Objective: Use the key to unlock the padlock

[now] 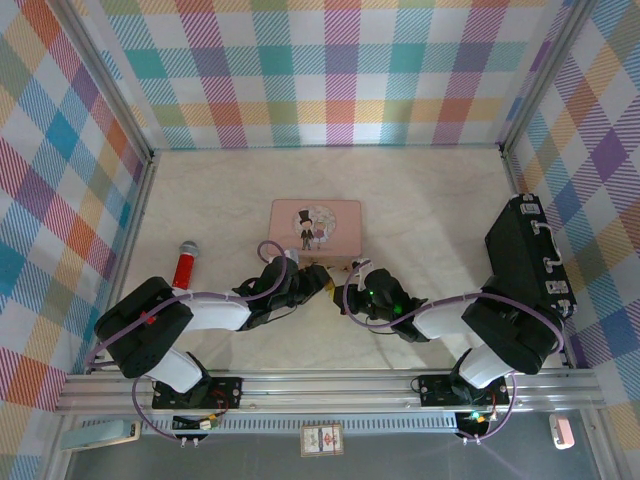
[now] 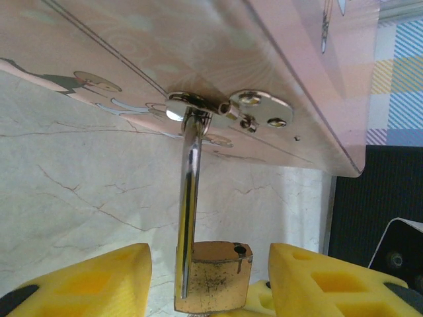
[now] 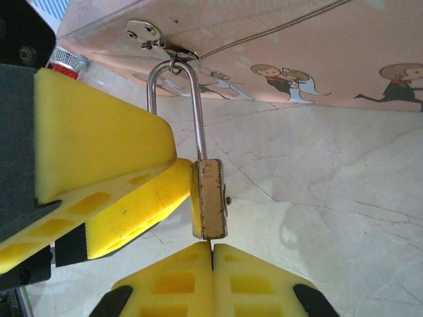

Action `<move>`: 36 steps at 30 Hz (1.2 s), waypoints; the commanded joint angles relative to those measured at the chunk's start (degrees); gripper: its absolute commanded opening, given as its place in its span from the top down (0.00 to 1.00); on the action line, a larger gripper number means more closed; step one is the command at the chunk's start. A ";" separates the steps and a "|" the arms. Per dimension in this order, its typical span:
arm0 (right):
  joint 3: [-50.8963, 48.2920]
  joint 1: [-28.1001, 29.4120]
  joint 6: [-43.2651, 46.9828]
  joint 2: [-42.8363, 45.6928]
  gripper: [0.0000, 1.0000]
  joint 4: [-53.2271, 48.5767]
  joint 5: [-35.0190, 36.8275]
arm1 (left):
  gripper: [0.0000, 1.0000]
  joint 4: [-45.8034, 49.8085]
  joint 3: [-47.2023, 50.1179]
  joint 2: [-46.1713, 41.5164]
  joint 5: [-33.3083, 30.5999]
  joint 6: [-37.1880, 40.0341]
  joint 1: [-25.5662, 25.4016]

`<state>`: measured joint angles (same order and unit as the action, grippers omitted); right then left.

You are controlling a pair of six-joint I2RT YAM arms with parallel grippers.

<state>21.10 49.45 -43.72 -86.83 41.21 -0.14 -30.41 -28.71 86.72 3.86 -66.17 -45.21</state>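
Two grippers at the padlock (image 3: pixel 210 198) — left gripper (image 2: pixel 210 264) spread, fingers (image 2: pixel 86 284) flanking its brass body, which hangs from the hasp (image 2: pixel 225 105) of the pink tin (image 1: pixel 315 228); right gripper (image 3: pixel 212 252) pressed together just beneath it, perhaps pinching the key — too thin to tell.

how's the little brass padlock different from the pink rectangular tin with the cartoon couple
Size: the brass-bodied padlock is far smaller than the pink rectangular tin. Look: the padlock is brass with a silvery shackle; the tin is pink with printed cartoon figures. State: the left gripper straddles the padlock with open jaws; the tin lies flat, ungripped. Shared: the shackle runs through the tin's silvery hasp, joining them.
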 commanded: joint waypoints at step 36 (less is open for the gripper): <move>1.08 -0.50 -3.30 -1.59 0.93 -3.42 0.17 | 0.71 2.62 -3.76 3.54 0.89 6.62 3.21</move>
<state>20.91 49.39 -46.52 -87.68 40.75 -0.64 -28.56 -31.03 89.80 4.49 -61.56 -42.65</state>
